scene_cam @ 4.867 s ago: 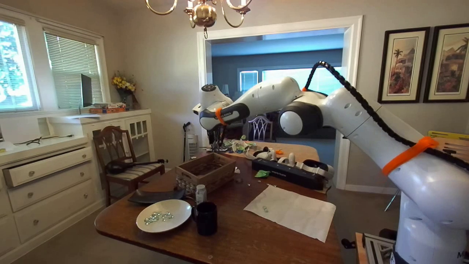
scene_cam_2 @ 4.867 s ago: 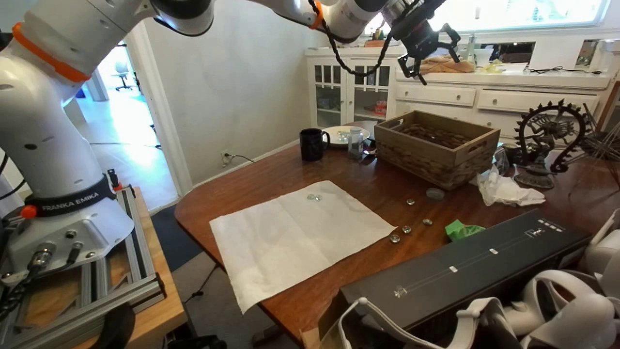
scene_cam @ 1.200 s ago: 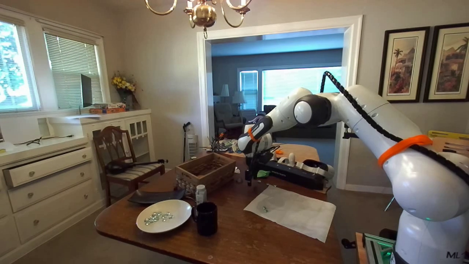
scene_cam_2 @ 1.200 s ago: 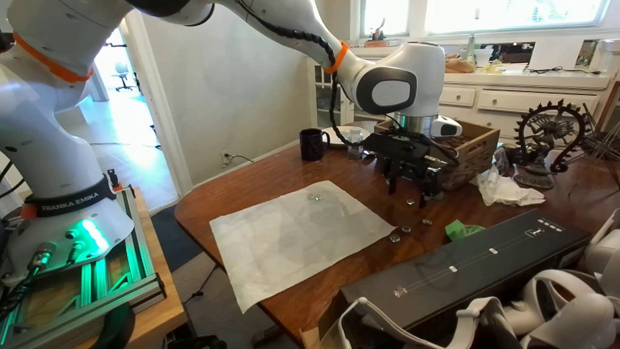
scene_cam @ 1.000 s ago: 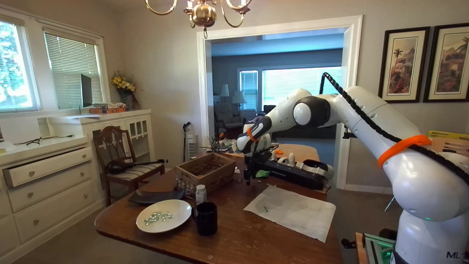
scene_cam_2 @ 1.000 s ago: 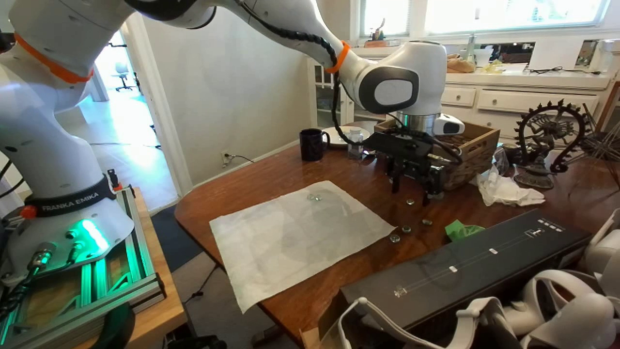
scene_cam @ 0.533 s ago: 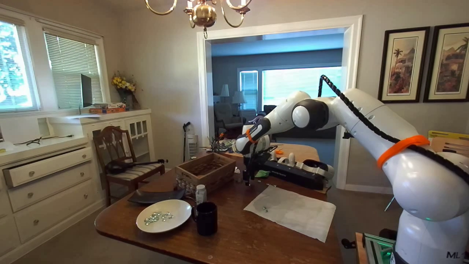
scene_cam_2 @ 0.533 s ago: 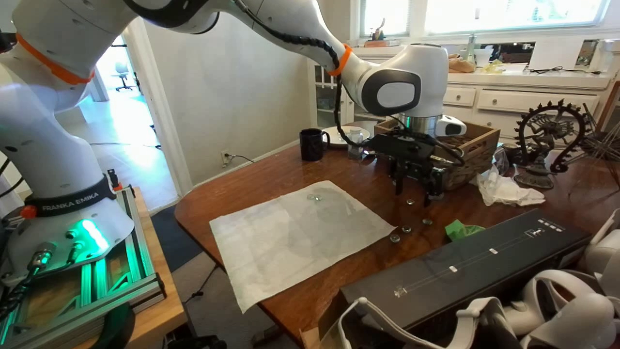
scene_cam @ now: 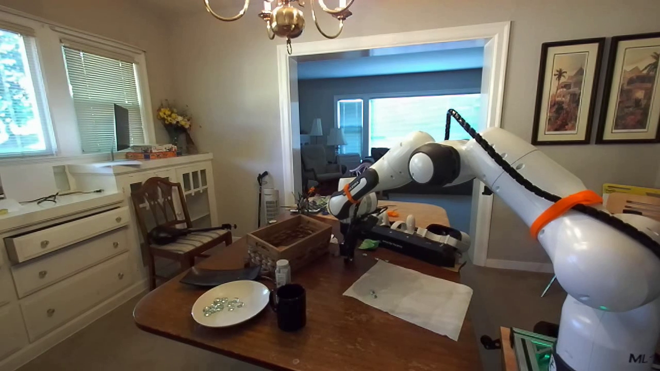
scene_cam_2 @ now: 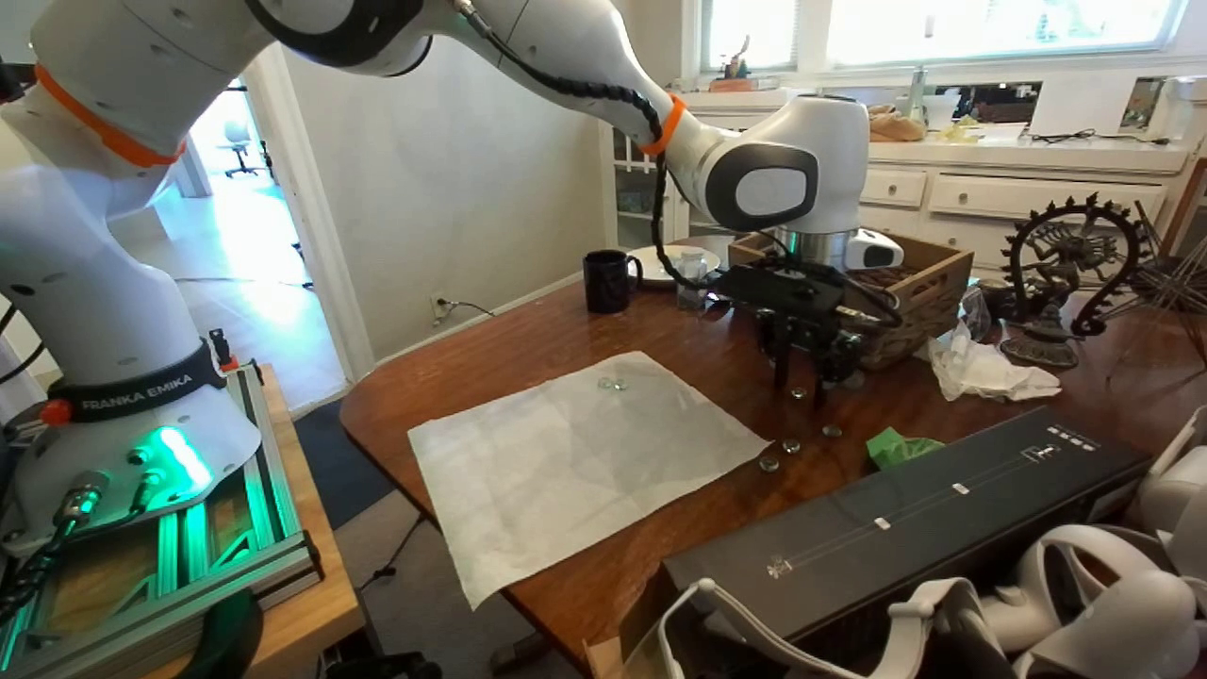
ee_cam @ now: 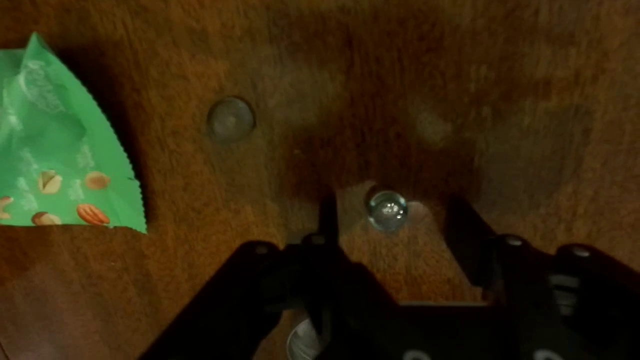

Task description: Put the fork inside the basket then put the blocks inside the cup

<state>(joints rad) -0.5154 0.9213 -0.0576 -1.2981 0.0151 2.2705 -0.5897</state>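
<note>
Because a glass bead (ee_cam: 388, 212) lies near the basket (scene_cam: 307, 251), I hold my end effector (ee_cam: 391, 202) parted and empty over it, presumably ready to pinch.

Table (scene_cam_2: 528, 349): wood, glossy finish.
Basket (scene_cam: 304, 250): smooth wooden frame, rough woven sides.
Mug (scene_cam_2: 606, 281): smooth, glossy.
Paper (scene_cam_2: 566, 462), 1 sheet: matt (faintly creased).
Glass bead (ee_cam: 388, 211): clear, shiny.
Snack packet (ee_cam: 65, 145): plastic-looking film, slight sheen.
</note>
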